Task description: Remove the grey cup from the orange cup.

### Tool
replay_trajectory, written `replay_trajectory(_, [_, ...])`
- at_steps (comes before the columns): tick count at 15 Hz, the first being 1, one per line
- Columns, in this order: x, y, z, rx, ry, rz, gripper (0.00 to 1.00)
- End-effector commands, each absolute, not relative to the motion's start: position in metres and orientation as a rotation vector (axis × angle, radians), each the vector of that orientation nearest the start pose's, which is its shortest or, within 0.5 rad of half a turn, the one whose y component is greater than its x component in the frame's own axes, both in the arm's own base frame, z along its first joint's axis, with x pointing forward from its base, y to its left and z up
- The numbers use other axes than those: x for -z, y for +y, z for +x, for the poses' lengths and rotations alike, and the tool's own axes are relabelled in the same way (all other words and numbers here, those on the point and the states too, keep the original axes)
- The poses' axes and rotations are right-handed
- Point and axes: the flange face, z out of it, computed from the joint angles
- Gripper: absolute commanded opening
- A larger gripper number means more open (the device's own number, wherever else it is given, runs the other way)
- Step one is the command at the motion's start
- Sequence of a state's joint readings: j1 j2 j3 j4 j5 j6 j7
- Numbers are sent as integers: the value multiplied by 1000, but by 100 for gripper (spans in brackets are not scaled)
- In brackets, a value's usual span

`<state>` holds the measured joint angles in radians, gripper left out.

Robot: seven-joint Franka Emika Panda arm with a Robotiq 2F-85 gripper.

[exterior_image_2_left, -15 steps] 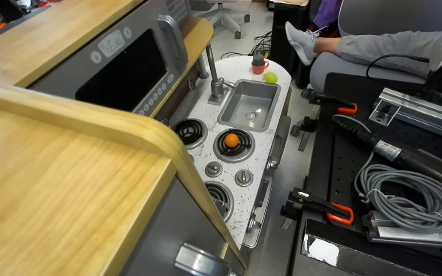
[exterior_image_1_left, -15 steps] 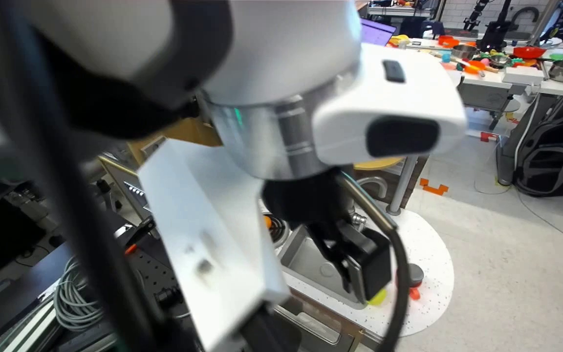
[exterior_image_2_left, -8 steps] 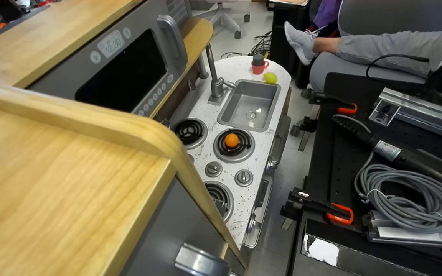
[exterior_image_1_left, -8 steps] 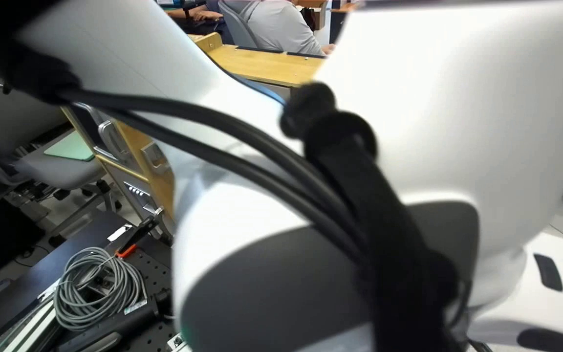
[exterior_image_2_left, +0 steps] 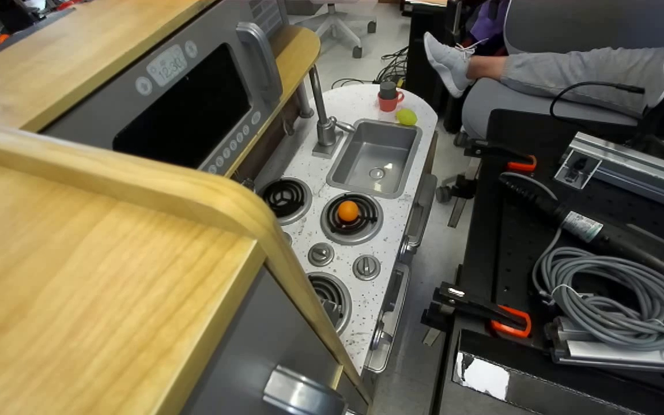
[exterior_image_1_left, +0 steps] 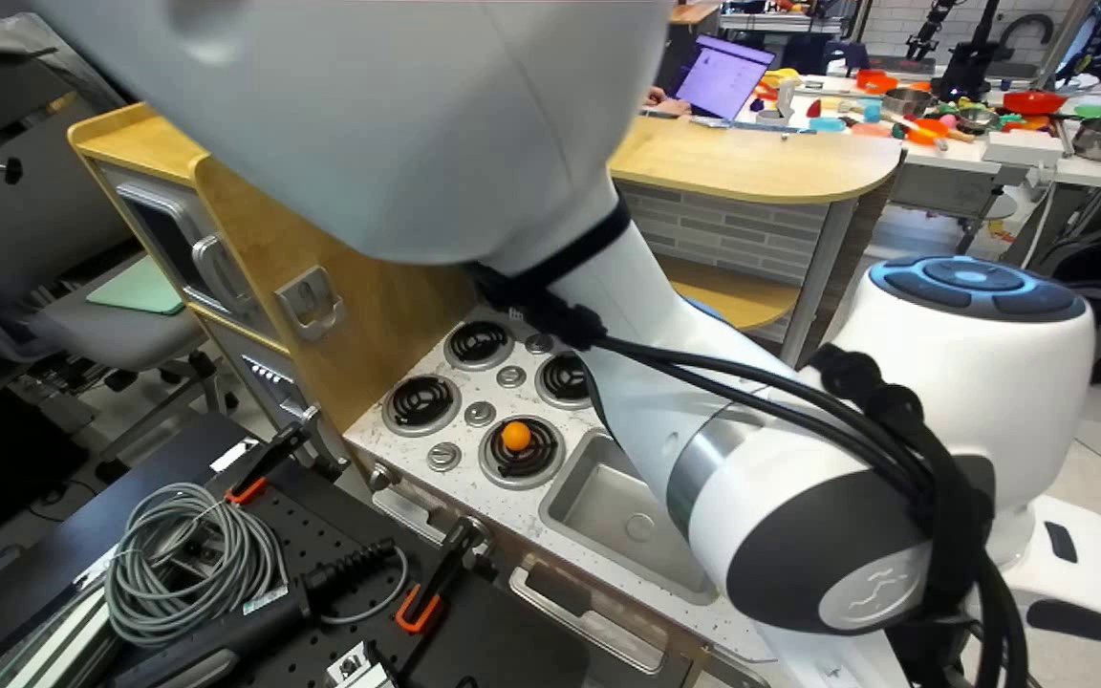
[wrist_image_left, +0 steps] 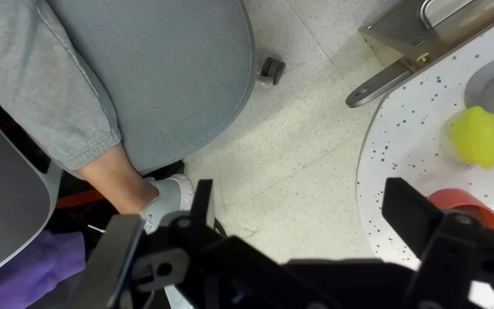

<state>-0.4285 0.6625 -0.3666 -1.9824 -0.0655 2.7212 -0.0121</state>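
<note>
The grey cup [exterior_image_2_left: 388, 89] is dark grey and stands in the top of the red-orange orange cup [exterior_image_2_left: 388, 104], at the rounded far end of the white speckled counter. In the wrist view, part of the orange cup [wrist_image_left: 461, 200] shows behind the right finger; the grey cup cannot be made out there. My gripper [wrist_image_left: 300, 186] is open with nothing between its fingers. Its fingertips lie over the floor and the counter's edge, to the cup's left in the picture. The gripper is out of view in one exterior view and its fingertips show at the top edge of the other, and the arm hides the cups in an exterior view.
A yellow-green lemon-shaped ball [wrist_image_left: 480, 136] lies beside the cup near the sink [exterior_image_2_left: 373, 151]. The faucet [exterior_image_2_left: 326, 129] rises at the sink's side. An orange ball [exterior_image_2_left: 348, 211] rests on a burner. A seated person's leg [wrist_image_left: 114, 176] and a chair [wrist_image_left: 178, 77] are near the gripper.
The arm has swung across; the gripper, seen over the sink area a second ago, has left the exterior picture toward the lower right. The cups have not moved. The person's foot shifted slightly.
</note>
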Motion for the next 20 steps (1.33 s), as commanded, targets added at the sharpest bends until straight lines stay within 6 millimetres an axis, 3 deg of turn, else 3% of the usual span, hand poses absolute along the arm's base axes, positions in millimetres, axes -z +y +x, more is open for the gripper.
replay_trajectory(1, [-124, -462, 482, -2, 1058, -3235, 100])
replay_trajectory(4, [-118, -472, 514, 31, 966, -3276, 100])
replay_trajectory(8, [-128, -469, 549, 67, 801, -3264, 100])
replay_trajectory(14, [-120, -448, 572, -53, 527, -3110, 100])
replay_trajectory(20, [-98, -450, 591, -6, 493, -3177, 100])
